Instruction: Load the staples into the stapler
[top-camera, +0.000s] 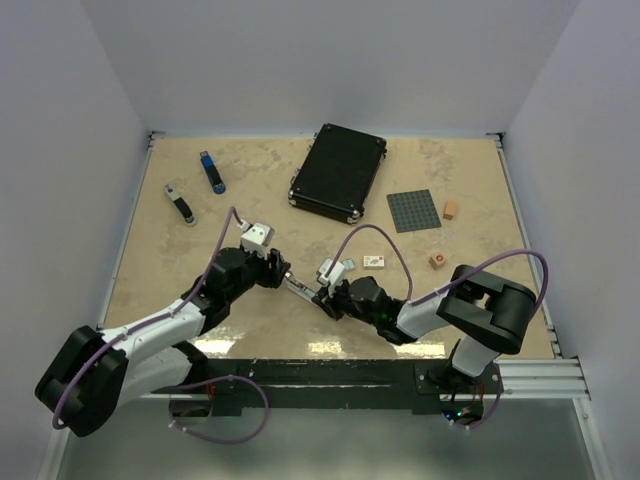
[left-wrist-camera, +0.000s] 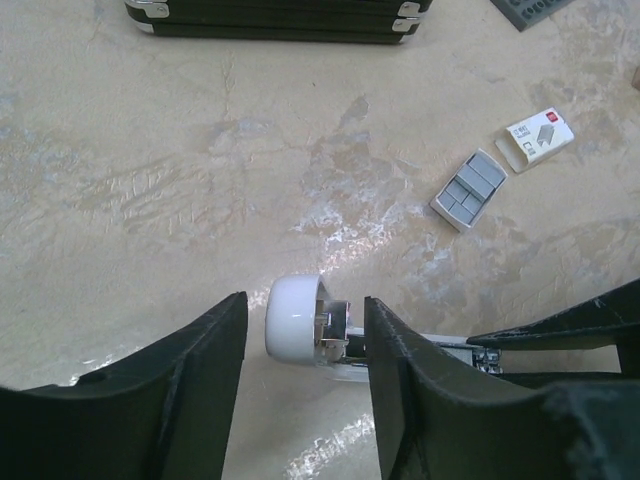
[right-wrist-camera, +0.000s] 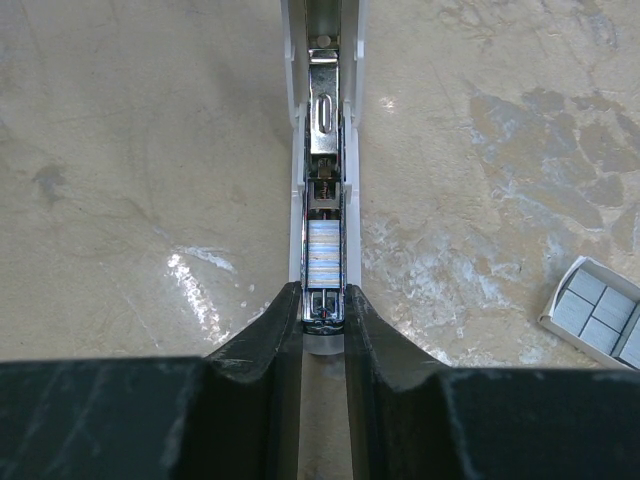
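The white stapler (top-camera: 300, 288) lies open on the table between my two grippers. My right gripper (right-wrist-camera: 323, 305) is shut on the front end of its metal magazine (right-wrist-camera: 324, 200), and a strip of staples (right-wrist-camera: 324, 255) lies in the channel. My left gripper (left-wrist-camera: 305, 330) is open, and its fingers straddle the rounded white tip of the stapler's raised top cover with a gap on the left side. The white staple box (left-wrist-camera: 535, 138) with a red mark lies on the table. Its grey inner tray of staples (left-wrist-camera: 470, 188) sits beside it and also shows in the right wrist view (right-wrist-camera: 595, 310).
A black case (top-camera: 338, 172) lies at the back centre, with a grey baseplate (top-camera: 414, 210) to its right. Two small wooden cubes (top-camera: 450, 210) (top-camera: 437, 260) sit at the right. A blue tool (top-camera: 211, 172) and a black-and-silver tool (top-camera: 180, 203) lie at the back left.
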